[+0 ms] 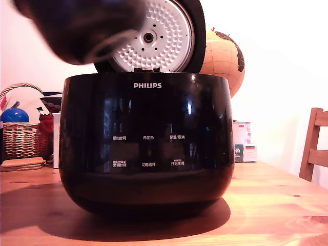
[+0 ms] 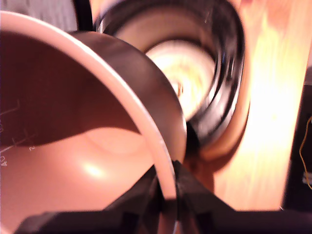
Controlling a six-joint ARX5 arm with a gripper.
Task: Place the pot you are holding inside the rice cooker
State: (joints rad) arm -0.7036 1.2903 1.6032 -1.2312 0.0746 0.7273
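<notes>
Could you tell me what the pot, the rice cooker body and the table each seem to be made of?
Pot: likely coated metal, with a thin rim and soft sheen inside.
Rice cooker: probably glossy black plastic or lacquered shell, mirroring the room's lights.
Table: wood, with visible grain and knots.

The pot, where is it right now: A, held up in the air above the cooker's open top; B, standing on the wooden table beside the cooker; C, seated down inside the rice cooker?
A: the pot hangs blurred above the rice cooker, and the gripper clamps its rim in the wrist view.
</notes>
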